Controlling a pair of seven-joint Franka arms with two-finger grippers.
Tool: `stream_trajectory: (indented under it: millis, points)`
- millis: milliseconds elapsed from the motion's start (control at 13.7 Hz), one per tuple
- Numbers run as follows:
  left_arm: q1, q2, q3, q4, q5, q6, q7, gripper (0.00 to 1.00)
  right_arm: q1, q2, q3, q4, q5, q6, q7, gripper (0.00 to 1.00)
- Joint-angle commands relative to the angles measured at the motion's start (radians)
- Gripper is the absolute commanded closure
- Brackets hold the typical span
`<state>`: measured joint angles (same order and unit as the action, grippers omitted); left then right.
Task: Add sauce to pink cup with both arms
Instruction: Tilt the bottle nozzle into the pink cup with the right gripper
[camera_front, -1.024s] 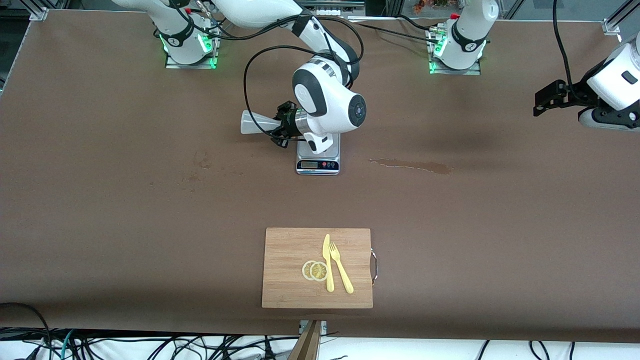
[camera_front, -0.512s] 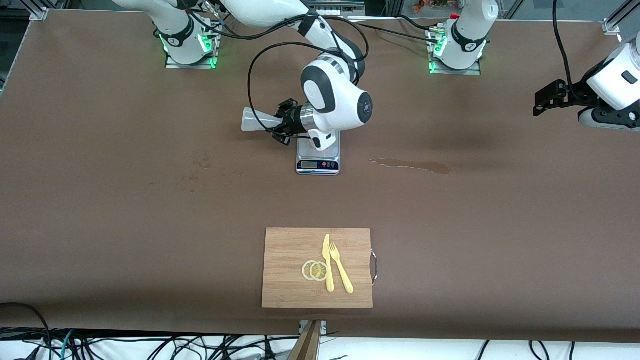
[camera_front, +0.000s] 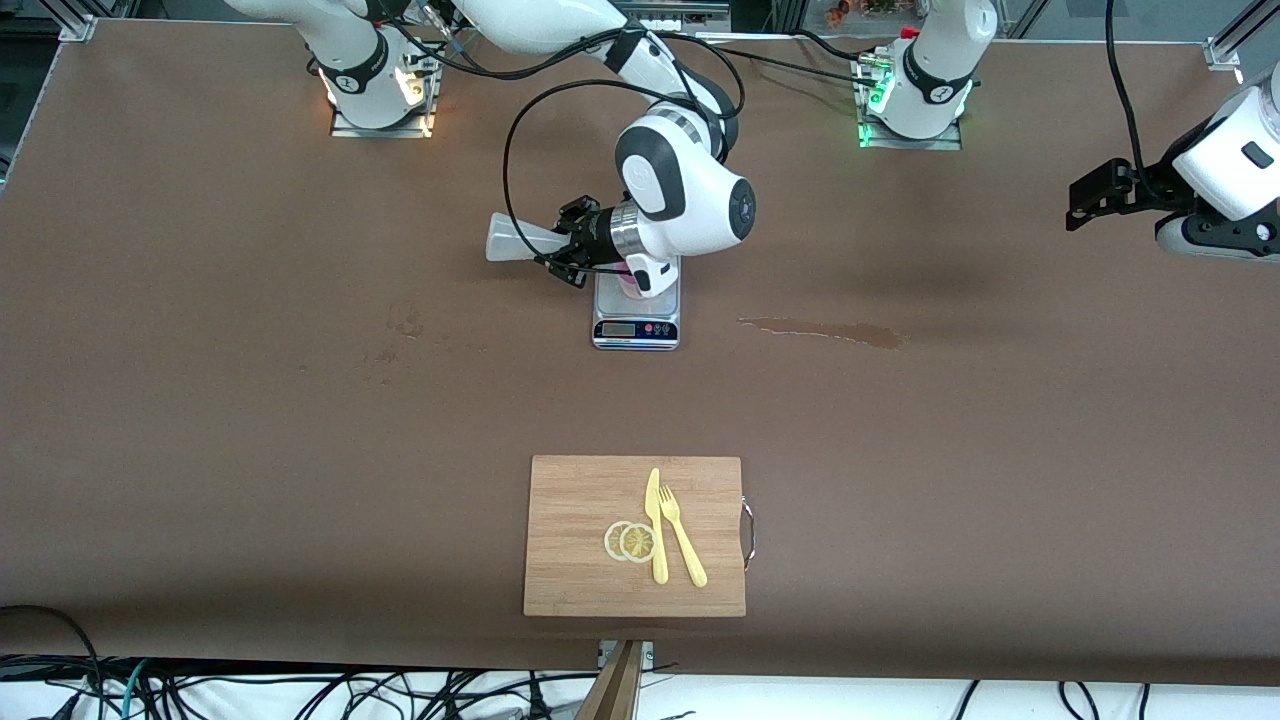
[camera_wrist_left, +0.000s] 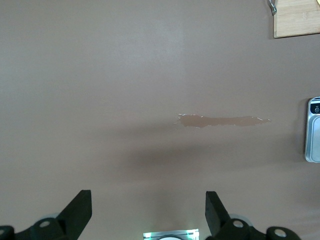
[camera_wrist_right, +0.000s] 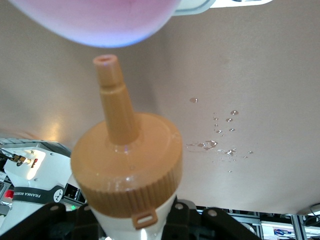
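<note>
My right gripper (camera_front: 572, 246) is shut on the sauce bottle (camera_front: 515, 240) and holds it tipped on its side with its nozzle over the scale (camera_front: 636, 322). In the right wrist view the gripper (camera_wrist_right: 135, 225) grips the whitish body, and the orange nozzle cap (camera_wrist_right: 125, 160) points at the pink cup (camera_wrist_right: 95, 20), close to its rim. In the front view only a sliver of the pink cup (camera_front: 626, 281) shows on the scale, under the right wrist. My left gripper (camera_front: 1100, 195) is open and empty, waiting above the table at the left arm's end; it also shows in the left wrist view (camera_wrist_left: 145, 210).
A wooden cutting board (camera_front: 560, 580) with a yellow knife, a fork and lemon slices lies near the front edge. A long stain (camera_front: 820, 331) marks the table beside the scale. Small droplets (camera_wrist_right: 220, 145) lie on the table near the bottle.
The right wrist has shifted a little toward the left arm's end with the bottle. A bit of the pink cup now shows on the scale. The left arm has not moved.
</note>
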<state>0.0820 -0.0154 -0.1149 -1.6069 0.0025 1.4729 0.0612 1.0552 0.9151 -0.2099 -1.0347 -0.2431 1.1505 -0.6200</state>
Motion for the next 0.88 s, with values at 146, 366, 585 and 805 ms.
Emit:
stream_trajectory:
  millis: [146, 366, 585, 805]
  points:
    - [0.005, 0.008, 0.000, 0.024, -0.004, -0.022, 0.017, 0.00, 0.009, 0.014, -0.016, 0.050, -0.007, -0.025, 0.002, 0.90]
    - [0.005, 0.008, 0.000, 0.024, -0.004, -0.022, 0.017, 0.00, -0.018, -0.021, -0.014, 0.045, 0.071, -0.012, 0.003, 0.90]
    - [0.005, 0.008, 0.000, 0.024, -0.004, -0.022, 0.017, 0.00, -0.075, -0.114, -0.017, -0.014, 0.166, 0.009, -0.003, 0.90]
    - [0.005, 0.008, 0.000, 0.024, -0.004, -0.022, 0.017, 0.00, -0.161, -0.254, -0.016, -0.134, 0.275, 0.095, -0.012, 0.90]
